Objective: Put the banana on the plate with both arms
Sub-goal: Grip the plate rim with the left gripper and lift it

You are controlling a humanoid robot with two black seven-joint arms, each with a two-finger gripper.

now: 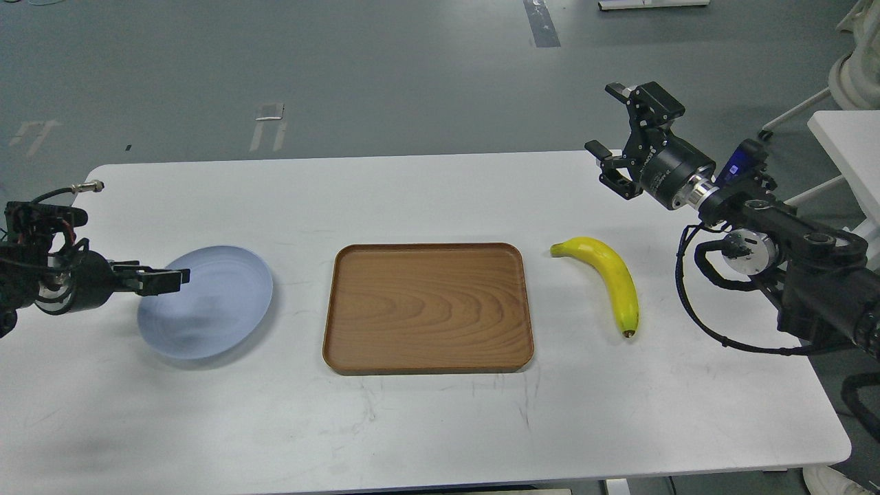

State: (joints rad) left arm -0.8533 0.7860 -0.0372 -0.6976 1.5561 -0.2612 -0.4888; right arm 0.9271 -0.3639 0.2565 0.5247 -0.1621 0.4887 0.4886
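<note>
The yellow banana (613, 280) lies on the white table, right of the wooden tray, its dark tip toward the front. The pale blue plate (220, 309) lies left of the tray. My left gripper (177, 278) is low over the plate's left rim and seen edge-on, so its fingers cannot be told apart; nothing shows in it. My right gripper (606, 120) is open and empty, raised above the table's back right, behind the banana and apart from it.
A brown wooden tray (427, 308) lies empty at the middle of the white table (440, 426). A white table corner (845, 137) and chair legs stand at the far right, off the table.
</note>
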